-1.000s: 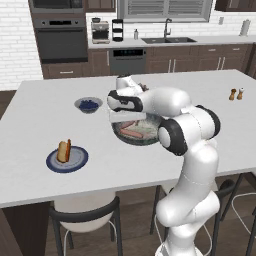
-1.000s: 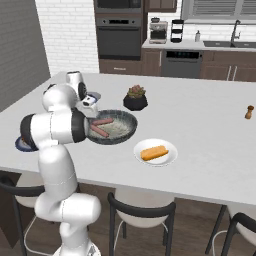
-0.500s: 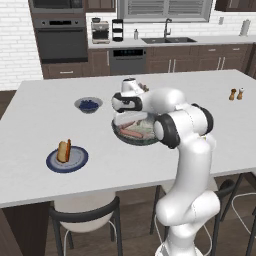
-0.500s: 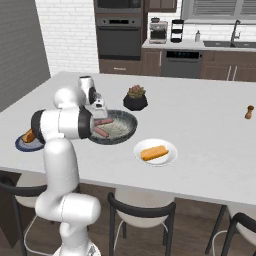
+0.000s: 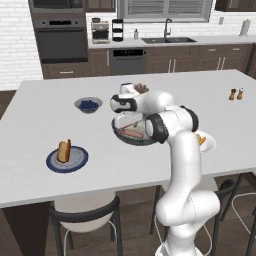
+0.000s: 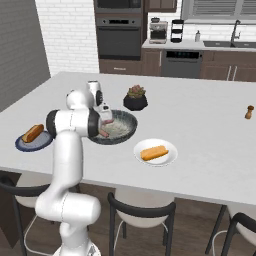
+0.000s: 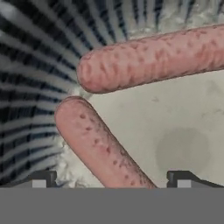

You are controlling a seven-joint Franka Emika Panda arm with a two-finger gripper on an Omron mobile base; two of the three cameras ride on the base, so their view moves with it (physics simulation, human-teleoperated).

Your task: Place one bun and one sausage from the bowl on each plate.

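Change: the arm has reached farther forward since the earlier frames; the gripper (image 7: 111, 177) has come down into the bowl (image 6: 126, 131), where before it hung above the rim.
Gripper: jaws spread wide, holding nothing; in the hand view one sausage (image 7: 98, 144) runs between the two fingertips (image 7: 43, 178) toward 11 o'clock.
Second sausage: (image 7: 151, 59) lies across the top of the hand view, its rounded end near the first sausage's far end, the two apart.
Bowl: mid-counter, pale speckled floor, dark ribbed wall at 9 to 12 o'clock in the hand view.
White plate: (image 6: 167, 156) at 4 o'clock of the bowl, near the front counter edge, bearing a bun (image 6: 153, 152).
Blue plate: (image 5: 77, 160) at 8 o'clock of the bowl, well apart, bearing a bun with sausage (image 5: 64, 150).
Far items: berry bowl (image 5: 88, 104), potted plant (image 6: 135, 97).
Open room: bare counter (image 6: 210, 135) stretches right of the bowl.
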